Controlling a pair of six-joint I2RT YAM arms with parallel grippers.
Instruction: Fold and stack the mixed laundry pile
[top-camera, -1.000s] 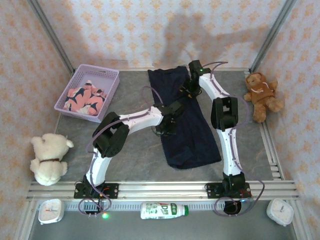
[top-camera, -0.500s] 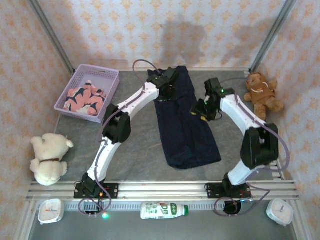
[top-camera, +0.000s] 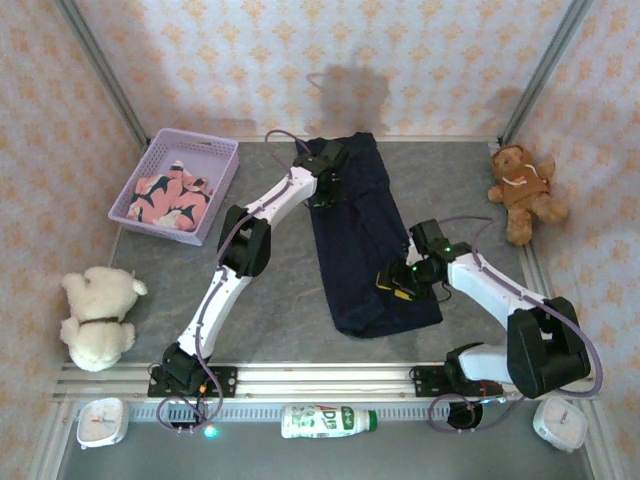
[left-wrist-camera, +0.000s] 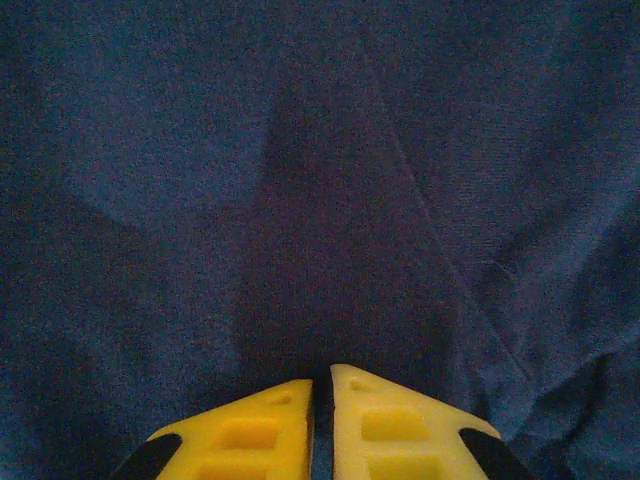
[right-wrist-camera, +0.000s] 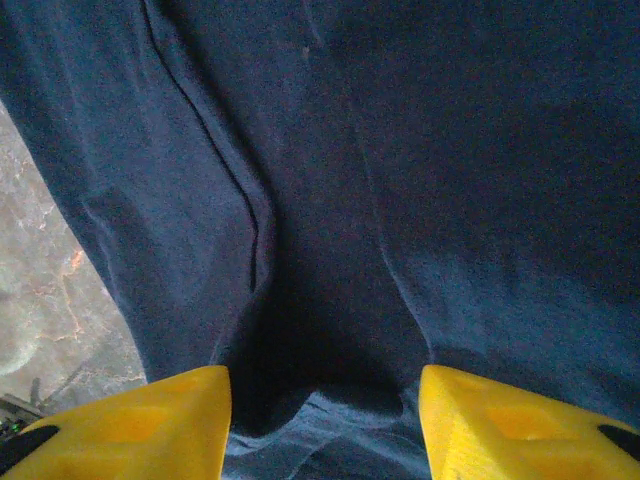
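Garments: two. The navy garment (top-camera: 365, 240) lies lengthwise at the middle of the table (top-camera: 270, 290). The shark-print garment (top-camera: 170, 195) sits crumpled in the one lavender basket (top-camera: 195, 143), far left.

Grippers: two. The left gripper (left-wrist-camera: 321, 400) is at the navy garment's far end, closed together over flat cloth. The right gripper (right-wrist-camera: 325, 410) is over its near right part, fingers well apart and straddling a wrinkle.

Teddy bears: two. The brown teddy (top-camera: 520, 190) is far right, the cream teddy (top-camera: 98, 315) near left.

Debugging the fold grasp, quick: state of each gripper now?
Left gripper: closed, empty over the navy garment.
Right gripper: open, jaws astride the navy garment.
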